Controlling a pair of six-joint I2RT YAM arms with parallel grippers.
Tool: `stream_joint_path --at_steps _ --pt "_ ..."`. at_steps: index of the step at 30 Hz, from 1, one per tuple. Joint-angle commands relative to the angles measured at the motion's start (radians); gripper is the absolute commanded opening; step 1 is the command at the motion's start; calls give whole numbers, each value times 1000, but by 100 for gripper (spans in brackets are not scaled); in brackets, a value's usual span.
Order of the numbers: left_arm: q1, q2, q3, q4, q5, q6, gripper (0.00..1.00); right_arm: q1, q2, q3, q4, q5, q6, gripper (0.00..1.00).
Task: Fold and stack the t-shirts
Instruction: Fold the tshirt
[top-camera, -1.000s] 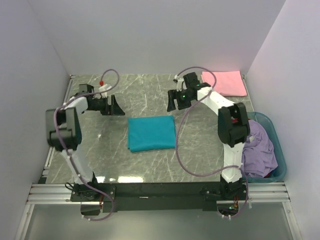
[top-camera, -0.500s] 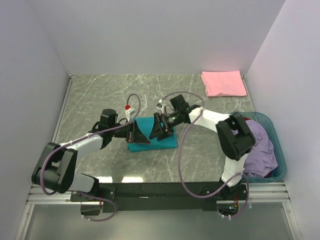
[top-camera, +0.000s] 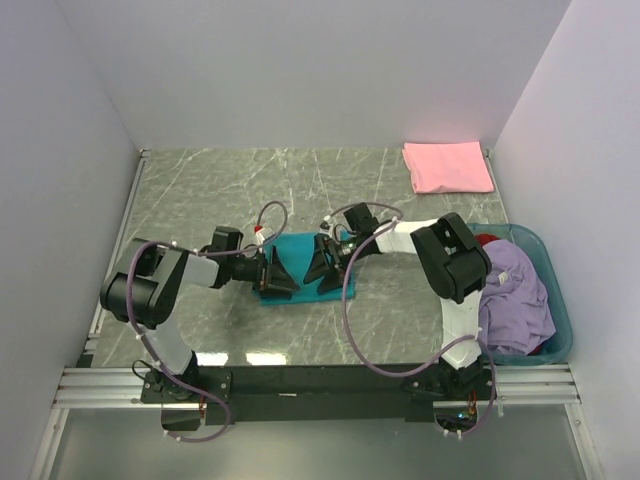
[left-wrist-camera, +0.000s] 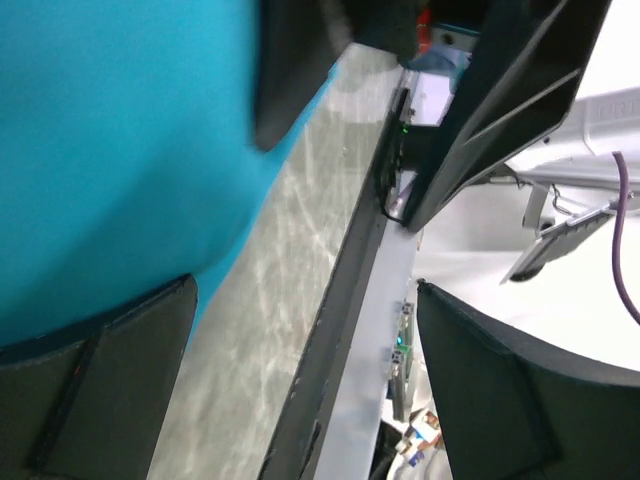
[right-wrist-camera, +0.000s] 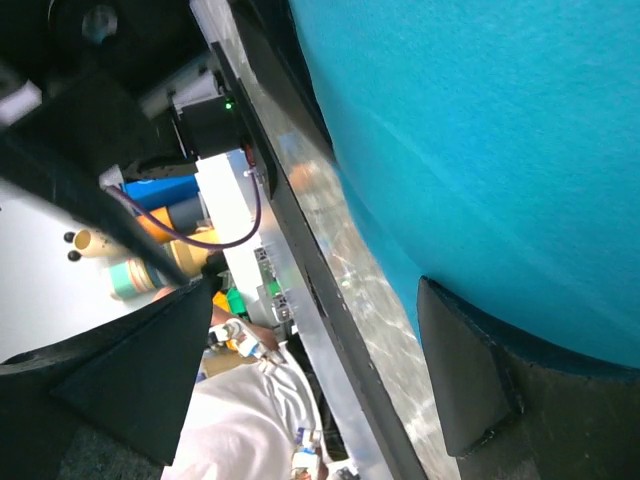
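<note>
A folded teal t-shirt (top-camera: 300, 252) lies flat at the table's middle. My left gripper (top-camera: 277, 274) is open, low over its left near part; the left wrist view shows the teal cloth (left-wrist-camera: 110, 150) by one finger (left-wrist-camera: 90, 400), the gripper (left-wrist-camera: 300, 385) holding nothing. My right gripper (top-camera: 322, 262) is open, low over its right near part; the right wrist view shows the cloth (right-wrist-camera: 480, 130) by one finger (right-wrist-camera: 500, 400), the gripper (right-wrist-camera: 315, 385) empty. A folded pink t-shirt (top-camera: 447, 166) lies at the far right. A lavender t-shirt (top-camera: 515, 295) and a bit of a red one (top-camera: 484, 240) sit in the basket.
A rigid teal plastic basket (top-camera: 560, 310) stands at the right edge beside the right arm's base. White walls close the table on three sides. A metal rail (top-camera: 320, 385) runs along the near edge.
Both grippers moved from the far half of the table down onto the teal shirt, then shifted a little nearer and lower over it. The shirts have not moved.
</note>
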Motion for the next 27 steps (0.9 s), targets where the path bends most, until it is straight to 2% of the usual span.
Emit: stream_joint_path --at_steps 1,5,9,13,16,17,18,21,27 --pt "75 50 36 -194 -59 187 99 -51 31 -14 -89 96 -116 90" --pt "117 40 97 -404 -66 364 99 -80 -2 -8 -263 117 -282 90" --pt "118 -39 120 -493 -40 420 99 -82 -58 4 -381 131 -398 89" --pt "123 -171 140 -581 18 475 99 -88 -184 53 -484 119 -489 89" --pt "120 -257 137 -488 33 396 99 -79 -239 32 -473 73 -485 89" --pt "117 -257 126 -422 32 275 100 -70 -238 23 -438 59 -459 89" --pt "111 -248 119 -291 29 227 99 -62 -232 17 -421 50 -449 89" --pt "89 -129 148 -164 -2 109 100 -54 -139 24 -386 40 -435 89" --pt "134 54 143 -4 -26 0 99 -120 10 33 -426 66 -486 87"
